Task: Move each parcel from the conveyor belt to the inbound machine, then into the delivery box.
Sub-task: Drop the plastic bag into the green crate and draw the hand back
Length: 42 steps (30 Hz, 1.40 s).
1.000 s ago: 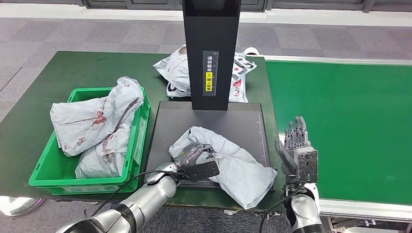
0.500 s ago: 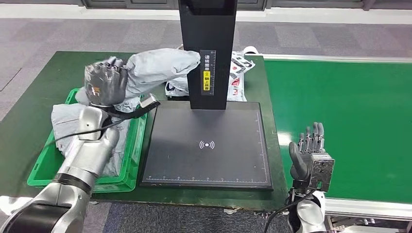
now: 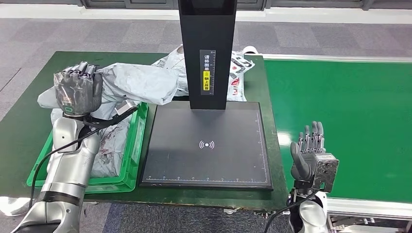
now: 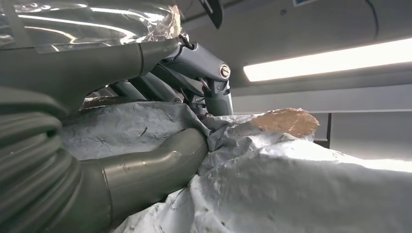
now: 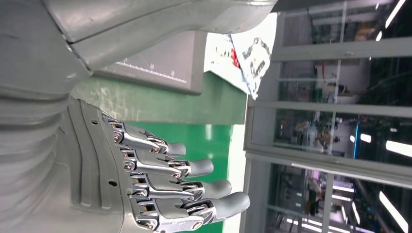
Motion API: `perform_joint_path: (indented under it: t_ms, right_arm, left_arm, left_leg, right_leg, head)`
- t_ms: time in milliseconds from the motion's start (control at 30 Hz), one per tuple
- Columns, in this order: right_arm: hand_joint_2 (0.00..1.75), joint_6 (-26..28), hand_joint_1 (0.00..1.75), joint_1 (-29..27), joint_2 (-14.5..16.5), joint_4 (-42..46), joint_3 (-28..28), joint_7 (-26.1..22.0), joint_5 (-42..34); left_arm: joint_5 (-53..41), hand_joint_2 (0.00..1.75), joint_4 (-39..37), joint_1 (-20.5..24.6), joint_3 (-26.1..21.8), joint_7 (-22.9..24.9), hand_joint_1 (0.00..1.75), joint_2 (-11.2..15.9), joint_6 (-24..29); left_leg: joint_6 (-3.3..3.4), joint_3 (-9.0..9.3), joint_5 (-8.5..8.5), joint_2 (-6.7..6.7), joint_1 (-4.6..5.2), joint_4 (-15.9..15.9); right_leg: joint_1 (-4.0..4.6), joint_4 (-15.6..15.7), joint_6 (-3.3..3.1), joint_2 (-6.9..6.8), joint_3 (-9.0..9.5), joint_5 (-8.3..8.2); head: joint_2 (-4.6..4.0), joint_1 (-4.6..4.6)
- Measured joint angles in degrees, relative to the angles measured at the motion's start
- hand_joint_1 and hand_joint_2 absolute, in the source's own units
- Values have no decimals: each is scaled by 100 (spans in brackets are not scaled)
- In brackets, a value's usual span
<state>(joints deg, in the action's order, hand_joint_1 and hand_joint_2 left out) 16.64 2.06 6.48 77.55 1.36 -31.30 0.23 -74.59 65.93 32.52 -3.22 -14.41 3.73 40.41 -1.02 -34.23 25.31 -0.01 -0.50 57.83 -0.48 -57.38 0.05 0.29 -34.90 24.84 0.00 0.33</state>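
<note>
My left hand [image 3: 77,91] is raised above the green delivery box [image 3: 132,165] and grips a grey plastic parcel [image 3: 141,83] that stretches from the hand toward the machine's black column [image 3: 208,48]. In the left wrist view its thumb and fingers [image 4: 145,165] clamp the crinkled grey parcel [image 4: 301,189]. Other grey parcels [image 3: 109,150] lie inside the box. The inbound machine's black scan plate [image 3: 209,145] is bare. My right hand [image 3: 311,158] stands upright at the belt's near corner, fingers straight and apart, holding nothing, as the right wrist view shows [image 5: 165,179].
The green conveyor belt [image 3: 350,121] runs along the right. A white printed parcel [image 3: 239,70] lies behind the column on the dark green table [image 3: 34,102]. Grey carpet floor surrounds the table.
My left hand took the grey parcel off the scan plate, lifted it up and left, and has now carried it further left and slightly lower over the box. My right hand shifted a little.
</note>
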Motion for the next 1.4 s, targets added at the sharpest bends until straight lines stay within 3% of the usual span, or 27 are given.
perform_joint_path:
  t_ms: [167, 233, 300, 367, 567, 733, 967, 1400]
  right_arm:
    - [175, -50, 0, -82, 35, 66, 65, 27, 63]
    - [175, -51, 0, -105, 62, 68, 69, 25, 91]
    - [175, -51, 0, -115, 87, 68, 73, 21, 108]
    - [175, -50, 0, -124, 99, 68, 78, 18, 121]
    - [175, -49, 0, -189, 101, 168, 113, 58, 92]
    - [175, -55, 0, -322, 99, 281, 206, 107, 30]
    - [175, -55, 0, -398, 99, 336, 216, 110, 27]
    - [175, -55, 0, -411, 99, 354, 216, 110, 27]
  left_arm:
    - [-945, 175, 709, -467, -498, 641, 175, -10, 0]
    - [-1121, 175, 903, -673, -606, 1322, 175, 93, 1]
    - [-1151, 175, 946, -856, -552, 2176, 175, 361, -2]
    - [-1156, 175, 939, -995, -440, 2666, 175, 624, -5]
    - [-1160, 175, 975, -1358, -302, 2828, 175, 922, -6]
    - [-1163, 175, 594, -1476, -180, 3893, 175, 1468, -152]
    - [-1166, 175, 310, -1573, -87, 3995, 175, 1764, -157]
    - [-1166, 175, 135, -1591, 24, 4182, 175, 1914, -325]
  left_leg:
    - [-8, -1, 5, 2, 0, -2]
    - [-11, 1, 8, 5, 0, -3]
    - [-15, 4, 9, 14, -1, -3]
    - [-18, 5, 9, 14, -3, -3]
    - [-20, 1, 10, 2, -3, -3]
    - [-24, 5, 14, 16, -3, -3]
    - [-24, 3, 14, 15, -4, -3]
    - [-25, 3, 14, 15, -4, -3]
  right_leg:
    - [2, -1, -6, 1, -1, 4]
    - [4, -2, -10, 3, -3, 6]
    - [6, -2, -14, 10, -6, 8]
    - [11, -2, -18, 10, -8, 11]
    - [17, -3, -22, 0, -2, 15]
    - [19, -3, -26, 10, -8, 17]
    - [20, -4, -29, 8, -8, 19]
    - [19, -4, -29, 8, -7, 18]
  head:
    - [0, 0]
    - [0, 0]
    - [0, -1]
    - [0, -2]
    - [0, 1]
    - [0, -1]
    - [0, 0]
    - [0, 0]
